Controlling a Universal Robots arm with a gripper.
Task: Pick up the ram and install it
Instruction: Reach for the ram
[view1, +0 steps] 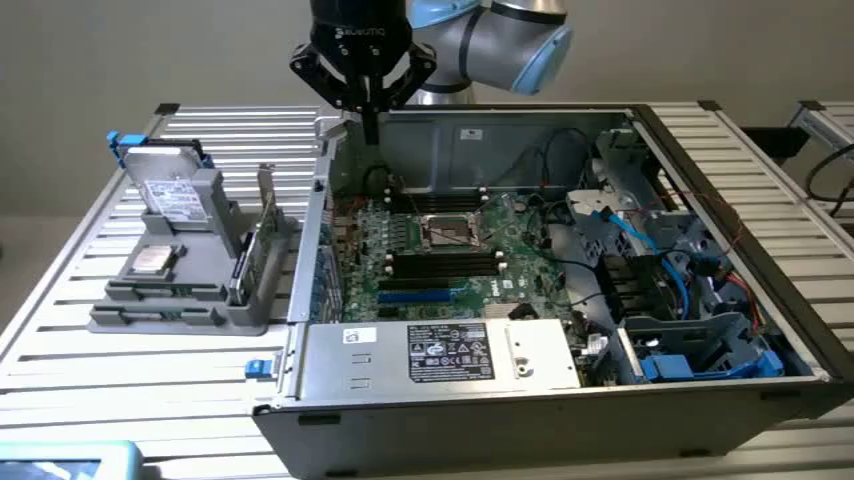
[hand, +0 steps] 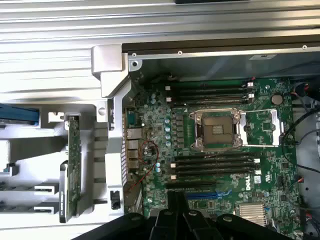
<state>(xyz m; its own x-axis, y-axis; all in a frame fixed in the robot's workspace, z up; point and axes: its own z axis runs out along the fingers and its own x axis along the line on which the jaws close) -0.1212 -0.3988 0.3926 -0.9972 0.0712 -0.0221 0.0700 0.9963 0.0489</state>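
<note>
**The ram** (hand: 74, 165) is a thin, narrow green board with small dark parts along its face. It stands on its long edge in a grey moulded holder (view1: 174, 312) just outside the computer case (view1: 534, 440), on the exterior view's left of the case wall. Nothing touches it. A boxy metal hard drive (view1: 174, 190) leans in the same holder, farther from the case. Holder and case rest on a tabletop (view1: 107, 380) of ribbed pale metal slats.

Inside the open case lies the green motherboard (view1: 514, 215). Long black memory slots (view1: 447, 262) run on either side of a square, metal-framed processor socket (view1: 450, 232), and the slots appear vacant.

The black end effector (view1: 370, 128) hangs above the rear corner of the case nearest the holder. Its fingers are clenched together to a point and grasp nothing.

The step in hand, by judgement, is the approach to the pick-up; the ram is neither lifted nor seated. The pick-up calls for the fingers to part, line up with the stick's length and pinch its flat faces near the top edge. The board looks slim and rigid and offers little to hold.
</note>
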